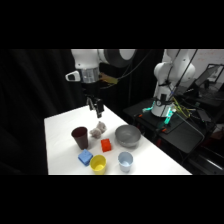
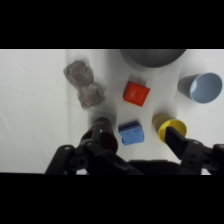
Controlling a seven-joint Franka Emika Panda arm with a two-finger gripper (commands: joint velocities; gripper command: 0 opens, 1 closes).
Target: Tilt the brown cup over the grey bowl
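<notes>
On the white table (image 1: 60,150), brown cup (image 1: 80,137) and grey bowl (image 1: 127,136) stand apart.

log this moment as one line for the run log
phase: approach | gripper: above table, holding nothing | brown cup: upright, untouched | grey bowl: right of cup, apart | tilt: not yet begun

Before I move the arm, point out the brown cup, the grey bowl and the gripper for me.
brown cup (image 1: 80,137): side view, on its outer wall below the rim.
grey bowl (image 1: 127,136): side view, on its near outer wall.
gripper (image 1: 96,107): side view, between its fingertips, above the table.
</notes>
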